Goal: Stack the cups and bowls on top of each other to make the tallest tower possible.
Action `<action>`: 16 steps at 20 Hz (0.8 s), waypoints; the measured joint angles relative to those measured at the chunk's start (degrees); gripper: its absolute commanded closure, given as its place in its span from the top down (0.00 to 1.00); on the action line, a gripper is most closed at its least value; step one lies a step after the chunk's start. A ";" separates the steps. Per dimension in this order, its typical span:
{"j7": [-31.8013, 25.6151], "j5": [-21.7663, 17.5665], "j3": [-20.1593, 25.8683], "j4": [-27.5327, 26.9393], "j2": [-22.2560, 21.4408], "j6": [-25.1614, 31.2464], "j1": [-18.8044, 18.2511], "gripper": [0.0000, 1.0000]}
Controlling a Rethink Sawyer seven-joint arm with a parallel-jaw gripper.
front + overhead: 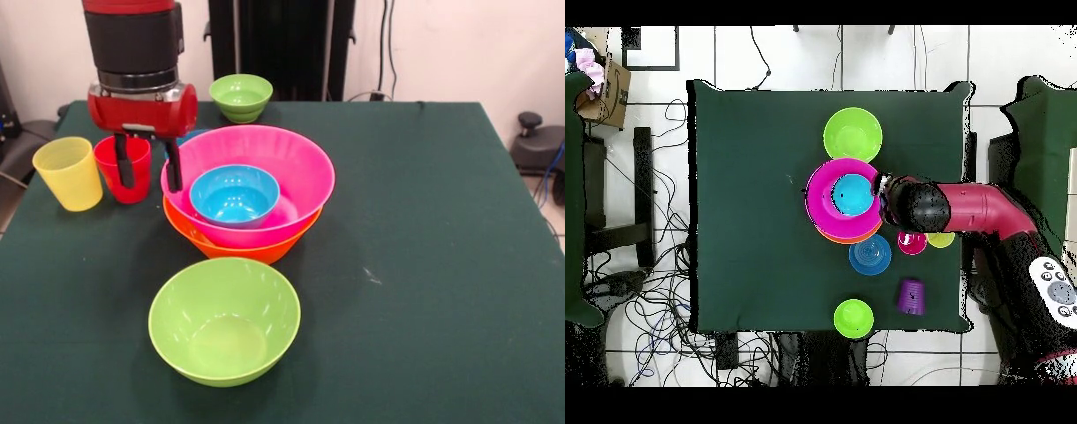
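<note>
Front view places the red cup [122, 168] upright on the bench [424, 230], far left, just left of the pink bowl [265, 155] nested in the orange one. Claw [147, 172] hangs spread and empty, one finger before the cup, the other beside the pink rim.

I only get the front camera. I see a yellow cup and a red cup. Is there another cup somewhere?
Observer: Yes. The overhead view shows a purple cup on the table, next to the small green bowl.
Operator: Is there another blue bowl besides the one in the pink bowl?
Observer: Yes, a second blue bowl sits on the table beside the pink bowl, on the side toward the purple cup.
</note>
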 measured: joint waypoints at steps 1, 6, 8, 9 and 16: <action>0.00 -0.01 -0.01 0.03 0.15 0.00 -0.01 1.00; 0.00 0.00 -0.01 0.50 0.44 0.00 0.00 1.00; 0.00 0.00 -0.01 0.68 0.38 0.00 -0.01 1.00; 0.00 0.00 0.00 0.78 0.26 0.00 -0.02 1.00; 0.00 0.06 0.00 1.31 -1.08 0.01 -0.57 1.00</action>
